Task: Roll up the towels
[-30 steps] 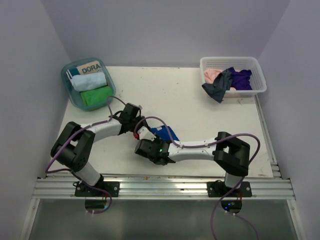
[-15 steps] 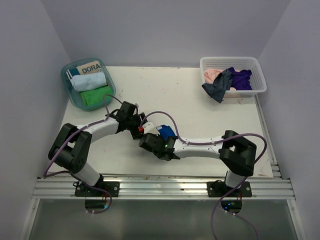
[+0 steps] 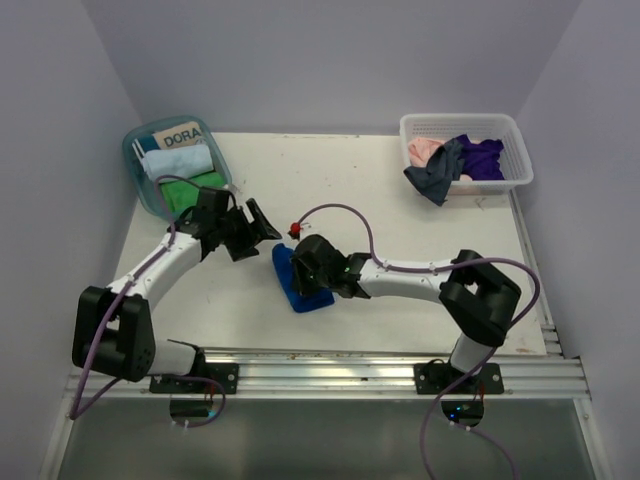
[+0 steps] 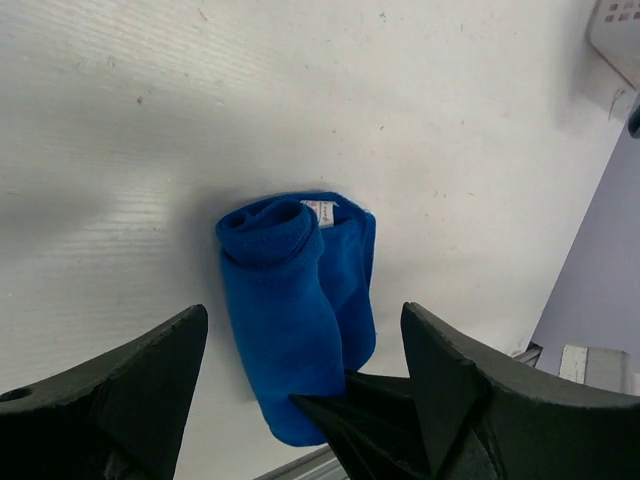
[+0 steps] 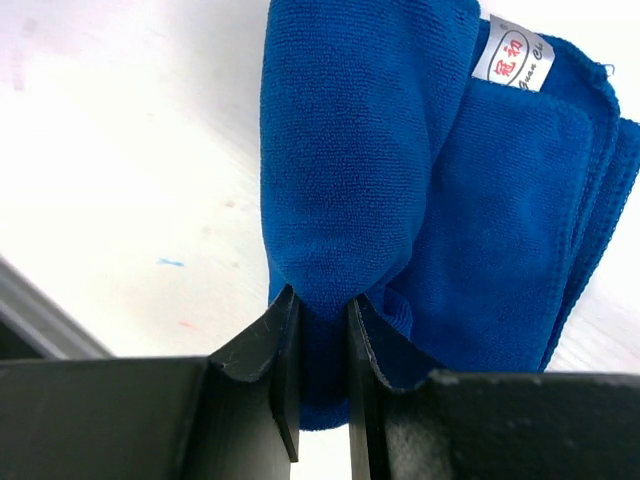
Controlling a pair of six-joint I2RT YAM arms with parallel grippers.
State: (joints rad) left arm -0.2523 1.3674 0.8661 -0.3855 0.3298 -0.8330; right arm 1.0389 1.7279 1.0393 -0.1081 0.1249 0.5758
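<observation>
Pinches rolled royal blue towel (image 5: 370, 150) w/ R gripper (image 5: 318, 300); holds L gripper (image 4: 302, 312) spread wide, clear of towel.

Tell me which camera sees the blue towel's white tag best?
The right wrist view: the white tag is close up on the blue towel, its red writing showing. The left wrist view shows only a tiny white patch. In the top view the tag is too small to find.

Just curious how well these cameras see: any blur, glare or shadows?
Top view: sharp, evenly lit. Left wrist view: a soft shadow darkens the table beside the blue towel. Right wrist view: the towel's weave and tag are crisp; the table glares almost white.
</observation>
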